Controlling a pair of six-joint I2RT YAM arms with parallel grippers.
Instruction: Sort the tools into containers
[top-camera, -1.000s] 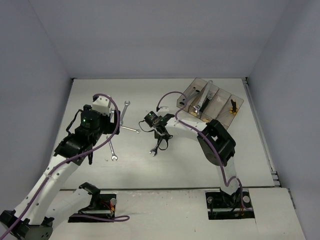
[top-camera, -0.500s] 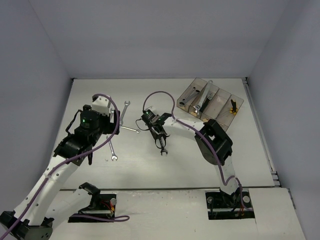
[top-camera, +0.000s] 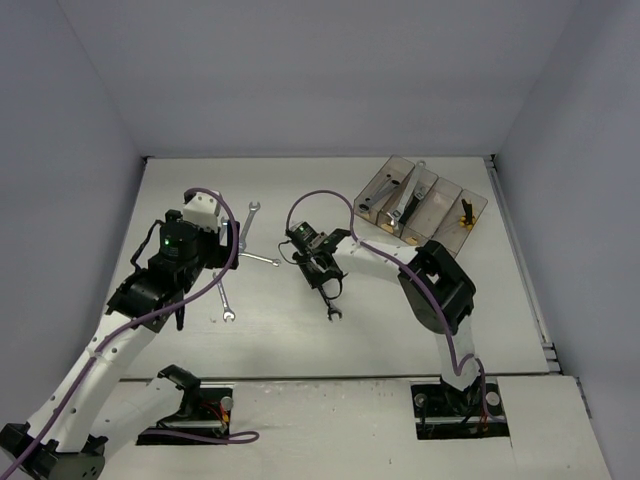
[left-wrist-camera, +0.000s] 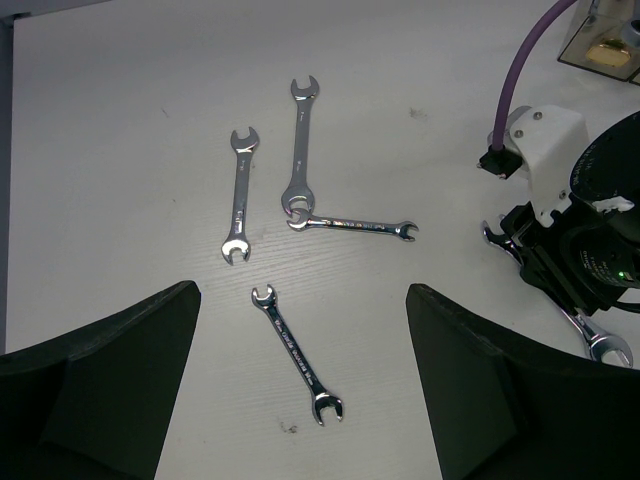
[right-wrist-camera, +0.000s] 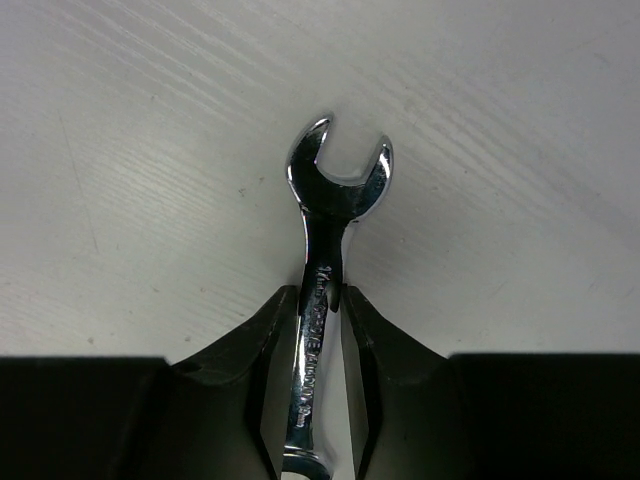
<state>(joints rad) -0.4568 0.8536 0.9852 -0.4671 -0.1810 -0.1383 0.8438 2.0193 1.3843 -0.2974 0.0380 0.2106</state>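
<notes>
Wrenches (top-camera: 247, 225) left of containers (top-camera: 441, 207)

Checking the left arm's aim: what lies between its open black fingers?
In the left wrist view, a short silver wrench lies on the table within the left gripper's gap.
</notes>
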